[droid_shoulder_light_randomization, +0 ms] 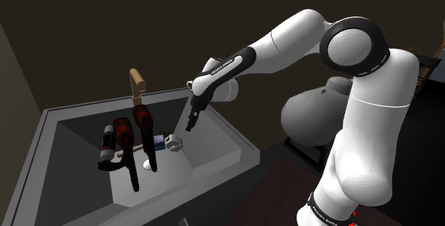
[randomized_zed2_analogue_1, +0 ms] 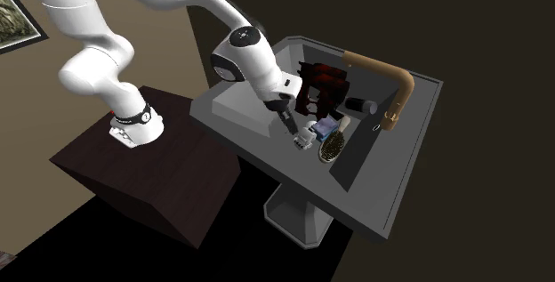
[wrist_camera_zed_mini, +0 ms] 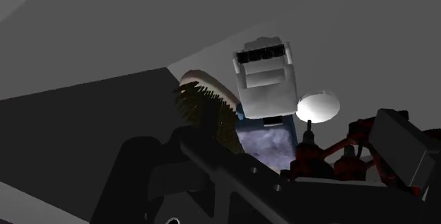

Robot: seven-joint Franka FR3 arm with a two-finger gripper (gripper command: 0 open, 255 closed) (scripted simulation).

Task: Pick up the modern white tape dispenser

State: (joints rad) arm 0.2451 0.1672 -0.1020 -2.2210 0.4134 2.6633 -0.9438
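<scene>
arm [droid_shoulder_light_randomization: 222, 65] lettering unreadable | white tape dispenser [wrist_camera_zed_mini: 265, 81] in sink basin [droid_shoulder_light_randomization: 214, 128], brush [wrist_camera_zed_mini: 205, 106] just beside | gripper [droid_shoulder_light_randomization: 190, 125] near above, open or closed: cannot tell

Sink [droid_shoulder_light_randomization: 239, 142]: holds everything here, with the faucet [droid_shoulder_light_randomization: 137, 83] on its far rim in the shoulder view.
Tape dispenser [wrist_camera_zed_mini: 265, 78]: on the sink floor, ahead of my gripper [droid_shoulder_light_randomization: 190, 123] and apart from it.
Brush [wrist_camera_zed_mini: 208, 109]: just beside the tape dispenser.
Power tools [droid_shoulder_light_randomization: 132, 132]: in the sink, to the shoulder view's left of the tape dispenser.

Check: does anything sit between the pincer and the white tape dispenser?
Nothing visible does. The pincer hangs above the white tape dispenser with a bare gap between them; the bristle brush and red-and-black tools lie beside it, off the path.
</scene>
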